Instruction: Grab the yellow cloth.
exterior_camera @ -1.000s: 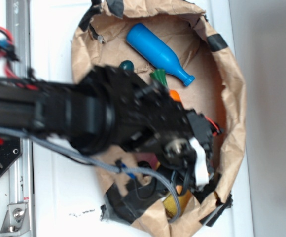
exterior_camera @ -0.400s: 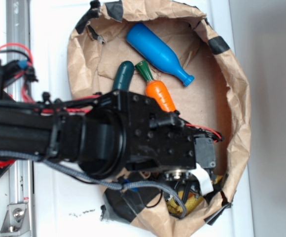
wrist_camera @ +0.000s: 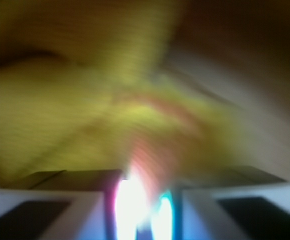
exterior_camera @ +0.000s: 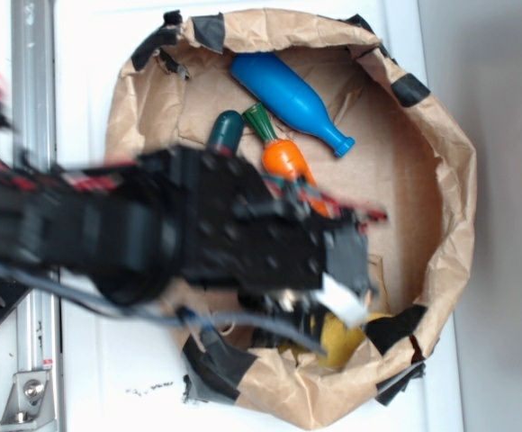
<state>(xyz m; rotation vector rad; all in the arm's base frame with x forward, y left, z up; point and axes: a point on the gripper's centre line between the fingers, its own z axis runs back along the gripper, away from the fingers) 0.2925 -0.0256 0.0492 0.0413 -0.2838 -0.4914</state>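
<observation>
Holding toys, the brown paper nest (exterior_camera: 441, 225) is keeping a blue bottle (exterior_camera: 288, 101) near its far rim, w/ an orange carrot (exterior_camera: 283, 157) and dark green piece (exterior_camera: 225, 131) just beside it. Yellow cloth (exterior_camera: 344, 337) is lying at the near rim, under the gripper (exterior_camera: 337, 301). Jaw state: can't tell, wrist view too blurred.

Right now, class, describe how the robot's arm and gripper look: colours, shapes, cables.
The arm is black and boxy, with visible screw heads. Grey cable loops beneath it; red wires run along its top. The gripper carries a white piece near its tip.
</observation>
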